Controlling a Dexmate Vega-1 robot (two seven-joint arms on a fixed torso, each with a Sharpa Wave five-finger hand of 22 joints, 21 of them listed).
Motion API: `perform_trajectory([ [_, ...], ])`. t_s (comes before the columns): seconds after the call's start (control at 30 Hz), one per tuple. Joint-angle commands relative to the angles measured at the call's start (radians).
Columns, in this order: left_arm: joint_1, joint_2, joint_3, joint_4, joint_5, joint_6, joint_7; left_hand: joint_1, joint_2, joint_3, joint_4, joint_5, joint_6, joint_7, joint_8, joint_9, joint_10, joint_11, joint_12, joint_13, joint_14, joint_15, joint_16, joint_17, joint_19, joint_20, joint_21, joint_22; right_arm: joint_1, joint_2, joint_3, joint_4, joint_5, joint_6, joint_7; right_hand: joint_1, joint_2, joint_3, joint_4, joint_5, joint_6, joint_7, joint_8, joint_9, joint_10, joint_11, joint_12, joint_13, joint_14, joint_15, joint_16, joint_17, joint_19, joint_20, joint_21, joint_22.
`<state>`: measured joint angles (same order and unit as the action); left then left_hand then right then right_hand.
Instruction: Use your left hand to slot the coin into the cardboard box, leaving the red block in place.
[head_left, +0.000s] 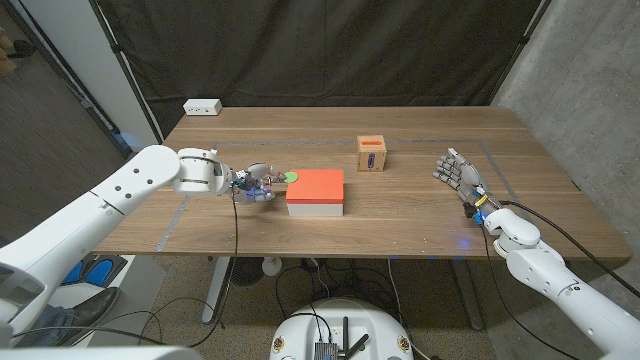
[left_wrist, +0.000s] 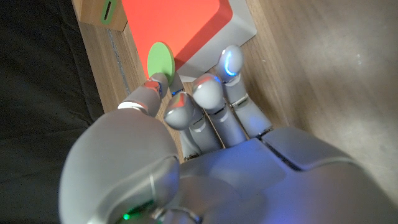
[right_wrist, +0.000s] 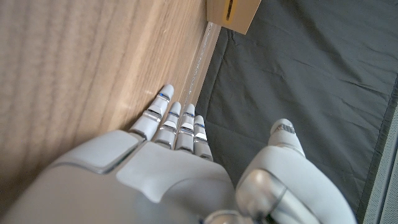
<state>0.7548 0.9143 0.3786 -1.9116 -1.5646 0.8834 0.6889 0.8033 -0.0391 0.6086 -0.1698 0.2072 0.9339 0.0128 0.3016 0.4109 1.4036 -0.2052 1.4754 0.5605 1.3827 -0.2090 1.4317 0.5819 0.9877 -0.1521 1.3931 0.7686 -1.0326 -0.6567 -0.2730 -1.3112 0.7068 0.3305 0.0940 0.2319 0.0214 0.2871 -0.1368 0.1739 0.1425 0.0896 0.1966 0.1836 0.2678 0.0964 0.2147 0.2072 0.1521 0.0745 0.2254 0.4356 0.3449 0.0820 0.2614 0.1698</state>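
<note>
The coin (head_left: 292, 177) is a flat green disc at the far left corner of the red block (head_left: 317, 185), which lies on a white base. My left hand (head_left: 255, 185) reaches to it from the left. In the left wrist view the thumb tip meets the coin's (left_wrist: 160, 59) edge and appears to pinch it with a finger, the other fingers (left_wrist: 208, 93) curled beside the white base. The small cardboard box (head_left: 372, 154) with a dark slot stands behind the block, toward its right. My right hand (head_left: 458, 175) stands apart, fingers spread, holding nothing.
A white power strip (head_left: 202, 107) lies at the table's far left corner. Black curtains hang behind the wooden table (head_left: 430, 215). The cardboard box (right_wrist: 231, 12) sits well to the left of my right hand's fingers (right_wrist: 177, 124).
</note>
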Motion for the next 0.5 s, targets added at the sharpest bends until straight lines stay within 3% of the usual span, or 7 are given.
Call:
perform_trajectory([
  [0.03, -0.001, -0.001, 0.006, -0.001, 0.003, -0.008, 0.0, 0.0, 0.002, 0.009, 0.001, 0.004, 0.012, -0.002, 0.0, 0.003, 0.0, -0.002, 0.002, 0.003, 0.005, -0.001, 0.009, 0.002, -0.003, -0.06, 0.005, -0.012, 0.01, 0.004, -0.004, 0.015, 0.0, 0.001, 0.01, -0.001, 0.01, -0.001, -0.007, 0.004, 0.008, 0.002, 0.004, 0.005, 0.011, 0.0, 0.004, 0.002, 0.008, -0.003, 0.005, 0.002, 0.01, -0.002, -0.006, 0.006],
  [0.5, 0.007, -0.012, 0.008, -0.014, -0.015, -0.025, 0.059, 0.013, 0.022, 0.03, -0.002, 0.008, 0.069, -0.002, 0.016, 0.018, 0.002, 0.003, 0.01, -0.006, 0.005, -0.001, 0.017, 0.007, -0.008, -0.06, 0.026, -0.024, 0.013, 0.009, -0.002, 0.041, 0.008, 0.008, 0.021, -0.002, 0.01, -0.002, -0.007, 0.004, 0.007, 0.001, 0.003, 0.005, 0.015, -0.002, 0.004, 0.003, 0.01, -0.002, 0.006, 0.001, 0.014, -0.001, -0.011, 0.006],
])
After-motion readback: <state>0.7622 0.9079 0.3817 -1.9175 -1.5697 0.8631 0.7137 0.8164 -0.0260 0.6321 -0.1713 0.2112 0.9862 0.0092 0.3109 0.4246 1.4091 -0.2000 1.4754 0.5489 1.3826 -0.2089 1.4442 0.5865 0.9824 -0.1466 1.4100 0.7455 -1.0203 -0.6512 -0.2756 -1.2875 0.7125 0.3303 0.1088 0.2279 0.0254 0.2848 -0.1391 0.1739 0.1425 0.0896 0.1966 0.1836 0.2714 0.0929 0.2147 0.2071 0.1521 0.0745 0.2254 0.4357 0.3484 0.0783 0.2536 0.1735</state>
